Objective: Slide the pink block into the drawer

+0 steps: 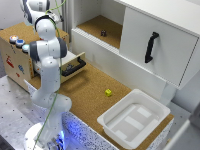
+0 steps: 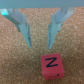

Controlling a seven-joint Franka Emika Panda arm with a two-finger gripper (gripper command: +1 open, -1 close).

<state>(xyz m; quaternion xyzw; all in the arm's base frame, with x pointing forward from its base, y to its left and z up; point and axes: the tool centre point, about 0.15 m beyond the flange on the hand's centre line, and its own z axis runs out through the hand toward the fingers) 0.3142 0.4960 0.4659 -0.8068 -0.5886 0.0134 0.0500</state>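
From where I'm standing the Franka arm (image 1: 47, 55) is bent over the wooden box (image 1: 15, 60) at the exterior view's left, w/ the gripper (image 2: 39, 34) itself hidden behind the arm's own links in that view. The wrist view fills in the rest: two pale blue fingers (image 2: 22, 25) spread apart, nothing between them, cork surface (image 2: 15, 60) showing through the gap. The pink block (image 2: 52, 67) sits on the cork just beyond the fingertips, not touching either one, a dark letter on its top face, approx. in line w/ the finger on the other side, not centred in the gap. The drawer (image 1: 74, 65), light plywood w/ a black bar handle (image 1: 73, 69), is pulled out partway from the box; I can't tell from either view how close the block lies to it, since the arm blocks that patch. Since the job is a slide, not a lift, I'd say the step in hand is lining up behind the block. To do it well, prob. best to get the tips low, nearly skimming the cork, so the push lands on the block's side face and doesn't ride over the top. Keep the contact centred on the block so it doesn't spin off sideways; a flat finger side or closed tips would steer more squarely than one pointed tip. Go slow: cork looks grippy, so the block may tip rather than glide. Elsewhere, well apart: a small yellow block (image 1: 108, 92) on the cork and a white bin (image 1: 131, 120).
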